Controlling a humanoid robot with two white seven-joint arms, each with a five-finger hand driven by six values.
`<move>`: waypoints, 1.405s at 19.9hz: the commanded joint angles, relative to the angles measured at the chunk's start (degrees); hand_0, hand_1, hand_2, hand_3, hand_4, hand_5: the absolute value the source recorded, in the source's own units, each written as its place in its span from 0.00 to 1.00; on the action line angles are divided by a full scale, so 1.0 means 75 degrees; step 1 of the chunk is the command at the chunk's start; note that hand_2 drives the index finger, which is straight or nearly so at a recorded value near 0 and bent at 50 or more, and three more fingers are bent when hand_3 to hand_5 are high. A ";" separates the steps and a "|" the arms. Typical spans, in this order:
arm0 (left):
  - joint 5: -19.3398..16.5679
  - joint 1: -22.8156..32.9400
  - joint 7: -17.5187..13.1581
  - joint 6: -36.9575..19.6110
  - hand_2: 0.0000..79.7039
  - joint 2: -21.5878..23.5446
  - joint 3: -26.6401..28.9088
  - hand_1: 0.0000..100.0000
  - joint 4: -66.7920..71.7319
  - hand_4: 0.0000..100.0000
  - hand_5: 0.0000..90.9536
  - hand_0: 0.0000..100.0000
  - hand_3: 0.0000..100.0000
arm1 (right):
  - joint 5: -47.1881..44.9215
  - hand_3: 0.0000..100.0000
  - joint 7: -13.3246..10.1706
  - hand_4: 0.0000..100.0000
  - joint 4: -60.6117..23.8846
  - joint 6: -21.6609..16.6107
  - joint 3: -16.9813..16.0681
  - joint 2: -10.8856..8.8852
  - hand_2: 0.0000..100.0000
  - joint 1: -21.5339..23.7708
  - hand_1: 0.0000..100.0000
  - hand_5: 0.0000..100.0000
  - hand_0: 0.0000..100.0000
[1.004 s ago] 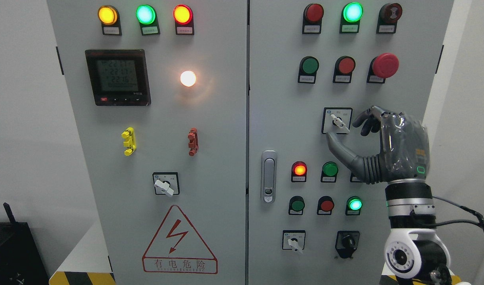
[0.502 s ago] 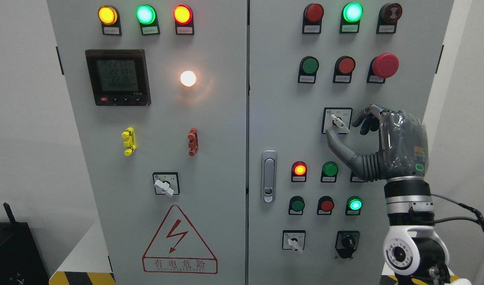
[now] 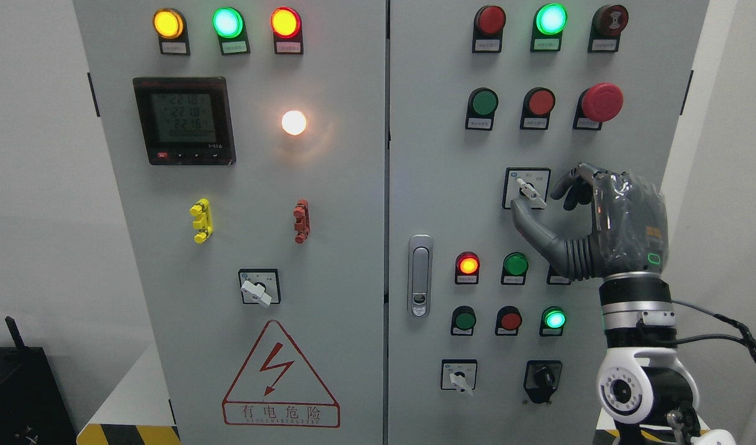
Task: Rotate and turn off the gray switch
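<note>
Plain white wall (image 3: 38,185) on both sides, black box (image 3: 19,395) lower left, striped floor edge (image 3: 127,434)

Bright even light, sharp focus, white lamp (image 3: 293,122) glare

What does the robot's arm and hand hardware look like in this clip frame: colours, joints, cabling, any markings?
Only the right hand shows: dark grey fingers, a ribbed bellows-like thumb base, and a glossy clear cover over the grey palm back carrying a small orange mark and a glowing green ring light. Below sits a black-and-silver wrist cuff, then a white rounded joint housing with a circular black-and-silver face. Black cables loop off to the right.
</note>
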 commanded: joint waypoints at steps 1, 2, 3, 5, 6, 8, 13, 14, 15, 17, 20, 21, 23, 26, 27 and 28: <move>0.0000 0.0000 0.0003 0.0000 0.00 0.0000 0.0246 0.39 0.0000 0.00 0.00 0.12 0.00 | -0.0004 0.79 0.0000 0.77 0.0104 0.0017 0.0047 0.0000 0.62 -0.0049 0.34 0.92 0.08; 0.0000 0.0000 0.0003 0.0000 0.00 0.0000 0.0246 0.39 0.0000 0.00 0.00 0.12 0.00 | -0.0004 0.79 0.0000 0.78 0.0104 0.0017 0.0047 0.0000 0.62 -0.0049 0.34 0.92 0.08; 0.0000 0.0000 0.0003 0.0000 0.00 0.0000 0.0246 0.39 0.0000 0.00 0.00 0.12 0.00 | 0.0007 0.79 0.0000 0.78 0.0104 0.0005 0.0058 0.0000 0.62 -0.0049 0.34 0.92 0.08; 0.0000 0.0000 0.0003 0.0000 0.00 0.0000 0.0246 0.39 0.0000 0.00 0.00 0.12 0.00 | 0.0007 0.80 0.0000 0.78 0.0104 0.0017 0.0058 0.0000 0.63 -0.0049 0.35 0.92 0.07; 0.0000 0.0000 0.0003 0.0000 0.00 0.0000 0.0246 0.39 0.0000 0.00 0.00 0.12 0.00 | -0.0004 0.80 0.0000 0.78 0.0104 0.0017 0.0058 0.0000 0.63 -0.0061 0.35 0.92 0.07; 0.0000 0.0000 0.0003 0.0000 0.00 0.0000 0.0246 0.39 0.0000 0.00 0.00 0.12 0.00 | -0.0004 0.80 0.0000 0.78 0.0115 0.0028 0.0058 0.0000 0.64 -0.0108 0.35 0.92 0.07; 0.0000 0.0000 0.0003 0.0000 0.00 0.0000 0.0246 0.39 0.0000 0.00 0.00 0.12 0.00 | -0.0004 0.80 0.0000 0.79 0.0174 0.0040 0.0140 0.0000 0.64 -0.0119 0.36 0.92 0.09; 0.0000 0.0000 0.0003 0.0000 0.00 0.0000 0.0246 0.39 0.0000 0.00 0.00 0.12 0.00 | -0.0004 0.80 0.0000 0.79 0.0174 0.0040 0.0140 0.0000 0.64 -0.0131 0.35 0.92 0.10; 0.0000 0.0000 0.0003 0.0000 0.00 0.0000 0.0246 0.39 0.0000 0.00 0.00 0.12 0.00 | -0.0004 0.81 0.0000 0.79 0.0186 0.0040 0.0152 0.0000 0.64 -0.0131 0.35 0.92 0.10; 0.0000 0.0000 0.0003 0.0000 0.00 0.0000 0.0246 0.39 0.0000 0.00 0.00 0.12 0.00 | -0.0004 0.81 0.0000 0.79 0.0197 0.0063 0.0152 0.0000 0.64 -0.0143 0.36 0.92 0.13; 0.0000 0.0000 0.0003 0.0000 0.00 0.0000 0.0246 0.39 0.0000 0.00 0.00 0.12 0.00 | -0.0016 0.82 0.0000 0.79 0.0197 0.0064 0.0152 0.0000 0.64 -0.0143 0.38 0.92 0.19; 0.0000 0.0000 0.0003 0.0000 0.00 0.0000 0.0246 0.39 0.0000 0.00 0.00 0.12 0.00 | -0.0016 0.82 0.0000 0.79 0.0197 0.0064 0.0152 0.0000 0.65 -0.0143 0.37 0.92 0.21; 0.0000 0.0000 0.0003 0.0000 0.00 0.0000 0.0246 0.39 0.0000 0.00 0.00 0.12 0.00 | -0.0005 0.82 0.0000 0.79 0.0197 0.0064 0.0152 0.0000 0.65 -0.0143 0.36 0.92 0.23; 0.0000 0.0000 0.0003 0.0000 0.00 0.0000 0.0246 0.39 0.0000 0.00 0.00 0.12 0.00 | -0.0004 0.82 0.0000 0.79 0.0197 0.0064 0.0152 0.0000 0.66 -0.0155 0.37 0.93 0.25; 0.0000 0.0000 0.0003 0.0000 0.00 0.0000 0.0246 0.39 0.0000 0.00 0.00 0.12 0.00 | -0.0004 0.82 0.0012 0.79 0.0197 0.0064 0.0152 0.0000 0.66 -0.0155 0.37 0.93 0.25; 0.0000 0.0000 0.0003 0.0000 0.00 0.0012 0.0246 0.39 0.0000 0.00 0.00 0.12 0.00 | 0.0007 0.83 0.0070 0.79 0.0197 0.0064 0.0152 0.0000 0.66 -0.0166 0.38 0.93 0.25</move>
